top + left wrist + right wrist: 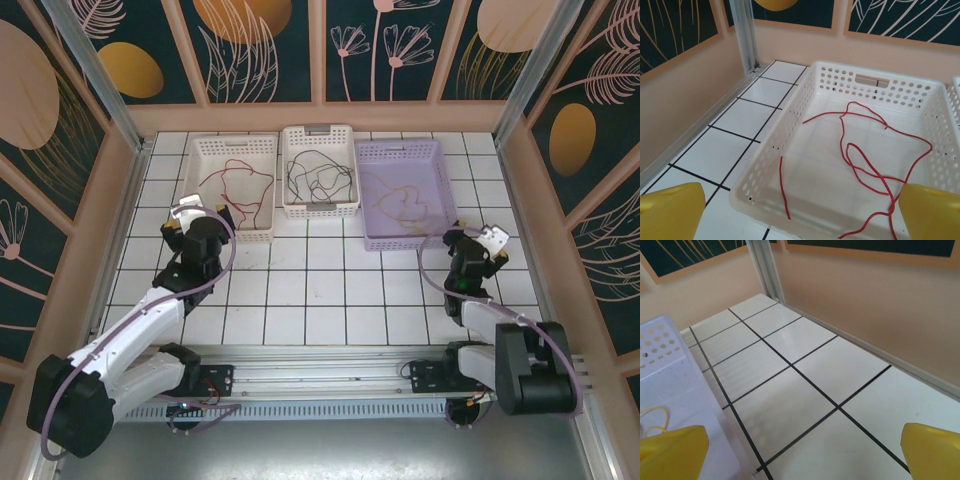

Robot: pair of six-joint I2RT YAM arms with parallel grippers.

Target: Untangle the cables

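Hovering by basket rim [771, 136], left hand [190, 218] splayed

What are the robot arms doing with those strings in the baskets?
Two robot arms are meant to untangle cables. Right now the red cable lies in the left white basket, the black cable in the middle basket, the yellow cable in the purple basket. The left gripper and right gripper are open, holding nothing.

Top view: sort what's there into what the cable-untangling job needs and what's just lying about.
Belongs to the job: red cable; black cable; yellow cable.

Just there: left white basket, middle white basket and purple basket, each holding one cable; tiled table.
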